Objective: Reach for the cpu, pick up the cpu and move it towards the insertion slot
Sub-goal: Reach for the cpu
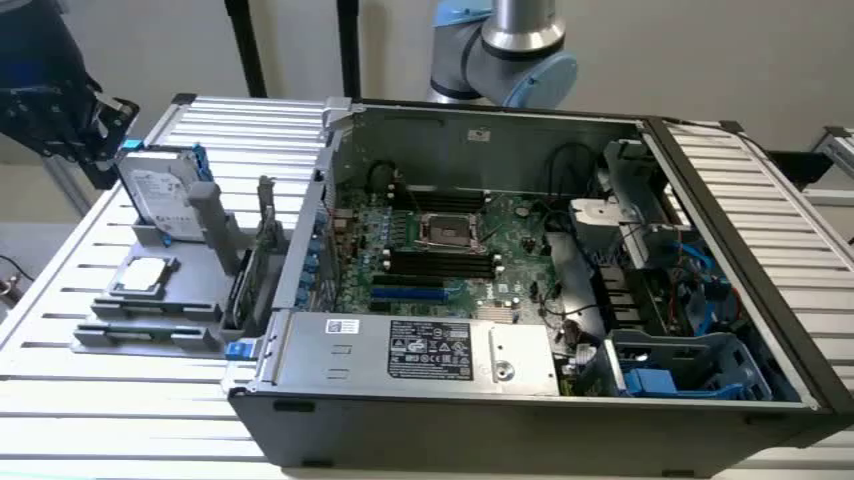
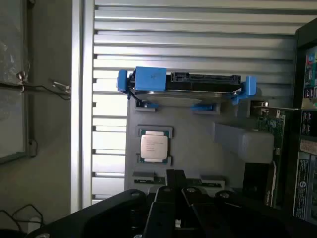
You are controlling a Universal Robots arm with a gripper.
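Exterior view: the end effector (image 1: 60, 118) hangs at the exterior view's left, off the worktop (image 1: 94, 400) edge and well apart from the cpu (image 1: 144, 276). The cpu lies flat in its gray holder (image 1: 187, 305) near the hard drive (image 1: 163, 195). The insertion slot (image 1: 447, 232) sits on the green board inside the pc case (image 1: 534, 420). Wrist view: the cpu is dead ahead, and the end effector is clenched. I reckon this reach wants a square, centered approach, staying clear of the hard drive.
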